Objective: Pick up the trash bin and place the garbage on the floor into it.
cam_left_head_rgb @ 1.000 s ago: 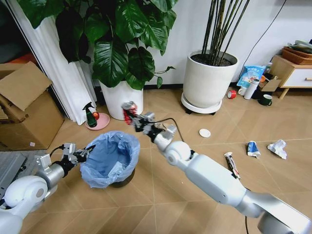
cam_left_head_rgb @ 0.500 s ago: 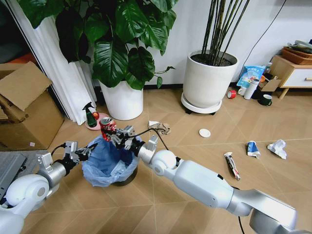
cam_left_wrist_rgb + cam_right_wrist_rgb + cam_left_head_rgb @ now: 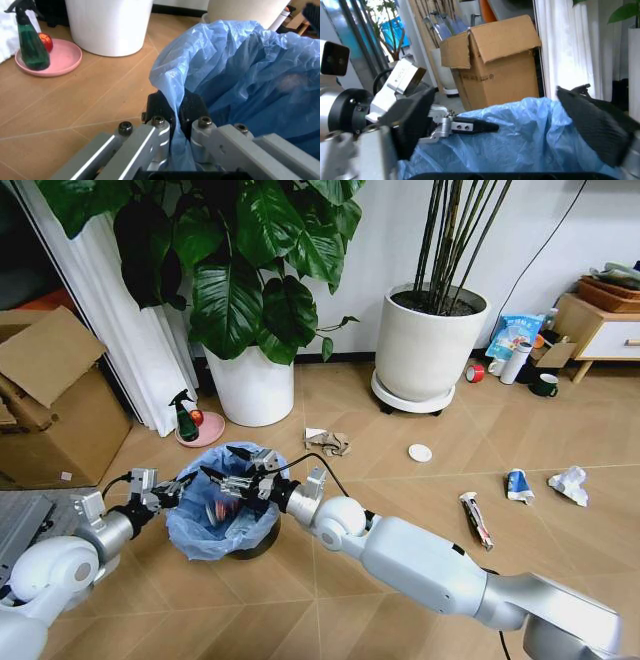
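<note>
- The left gripper (image 3: 172, 492) sits at the near left of the head view, its fingers (image 3: 159, 108) pressed together on the rim of the trash bin (image 3: 222, 515); the left wrist view shows the bin's light-blue bag pinched between the two black pads.
- The trash bin is just to the right of that gripper, a small black bin with its baggy blue liner spilling over the edge, standing on or just above the floor (image 3: 400, 480); which of the two cannot be told.
- The right gripper (image 3: 228, 470) reaches in from the right and hovers directly over the bin's open mouth, its fingers spread wide with nothing between them.
- A red can (image 3: 216, 506) shows as a blurred reddish shape inside the bag, below the open right gripper and apart from it.
- In the right wrist view, the two dark finger pads (image 3: 415, 120) of the right gripper stand far apart, with the blue bag under them and the left gripper's arm beyond.
- Farther out on the herringbone floor lies crumpled brown and white paper (image 3: 328, 442), past the bin and well apart from both grippers.
- To the right, a small white disc (image 3: 420, 452), a thin wrapper (image 3: 475, 518), a blue-white wrapper (image 3: 519, 484) and crumpled white paper (image 3: 570, 484) are scattered across the floor.
- At the back stand two large white plant pots (image 3: 255, 385), a spray bottle on a pink dish (image 3: 187, 418) and a cardboard box (image 3: 50, 405).
</note>
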Robot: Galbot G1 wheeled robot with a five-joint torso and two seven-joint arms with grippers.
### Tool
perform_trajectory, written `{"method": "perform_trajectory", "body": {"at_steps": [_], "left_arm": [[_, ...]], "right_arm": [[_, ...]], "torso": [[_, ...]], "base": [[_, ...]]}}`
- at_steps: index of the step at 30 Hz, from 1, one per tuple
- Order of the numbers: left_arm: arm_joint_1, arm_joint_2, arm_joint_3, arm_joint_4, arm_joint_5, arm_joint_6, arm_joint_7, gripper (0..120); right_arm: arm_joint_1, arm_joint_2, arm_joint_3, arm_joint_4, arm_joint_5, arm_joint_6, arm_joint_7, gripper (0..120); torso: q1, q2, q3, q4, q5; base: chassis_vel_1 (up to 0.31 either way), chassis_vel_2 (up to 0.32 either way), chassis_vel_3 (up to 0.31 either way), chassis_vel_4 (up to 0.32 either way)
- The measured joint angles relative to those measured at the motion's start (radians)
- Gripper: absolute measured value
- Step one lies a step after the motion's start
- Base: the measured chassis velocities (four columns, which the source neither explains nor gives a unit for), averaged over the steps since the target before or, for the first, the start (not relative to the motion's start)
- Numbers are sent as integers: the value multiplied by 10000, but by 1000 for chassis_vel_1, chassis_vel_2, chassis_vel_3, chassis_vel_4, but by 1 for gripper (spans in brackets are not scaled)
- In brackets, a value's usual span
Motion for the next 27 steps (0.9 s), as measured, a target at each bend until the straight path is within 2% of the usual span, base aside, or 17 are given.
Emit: {"method": "perform_trajectory", "body": {"at_steps": [1,3,6,8,10,11,15,16,18,20,21,25,27], "left_arm": [[0,0,0,0,0,0,0,0],[47,-29,-85,-16,-5,2,-20,0],[193,-99,-243,-51,-2,13,-48,0],[404,-214,-519,-116,16,17,-62,0],[843,-492,-1198,-299,93,18,-80,0],[843,-492,-1198,-299,93,18,-80,0],[1053,-657,-1700,-407,132,23,-105,0],[1053,-657,-1700,-407,132,23,-105,0],[1063,-694,-1833,-425,132,29,-118,0],[1082,-719,-1893,-425,148,31,-118,0],[1082,-719,-1893,-425,148,31,-118,0],[1093,-784,-1931,-418,224,32,-115,0],[1095,-804,-1936,-426,230,32,-115,0]], "right_arm": [[0,0,0,0,0,0,0,90],[-86,3,89,133,5,-87,215,98],[-177,23,370,270,60,-382,920,100],[-254,26,678,272,87,-587,1543,100],[-412,-135,1140,276,85,-916,2315,100],[-412,-135,1140,276,85,-916,2315,100],[-1098,-1394,2348,314,-24,-1282,3056,100],[-1098,-1394,2348,314,-24,-1282,3056,100],[-1791,-2144,3230,428,-163,-1423,3233,100],[-2600,-2576,4045,638,-402,-1559,3325,100],[-2600,-2576,4045,638,-402,-1559,3325,100],[-4407,-2898,5815,1130,-1109,-1785,3642,100],[-4680,-2900,6111,1225,-1230,-1796,3721,100]], "torso": [[0,0,0,0,0],[0,0,0,0,0],[0,0,0,0,1],[0,-1,0,0,0],[0,0,0,5,3],[0,0,0,5,3],[0,0,0,6,2],[0,0,0,6,2],[0,0,0,-9,3],[0,0,0,-10,1],[0,0,0,-10,1],[-1,0,-1,-1,3],[-1,0,-1,0,3]], "base": [[0,0,0,0],[0,0,0,0],[0,0,0,0],[0,0,0,0],[0,0,0,0],[0,0,0,0],[0,0,0,0],[0,0,0,0],[0,0,0,0],[0,0,0,0],[0,0,0,0],[0,0,0,0],[0,0,0,0]]}}
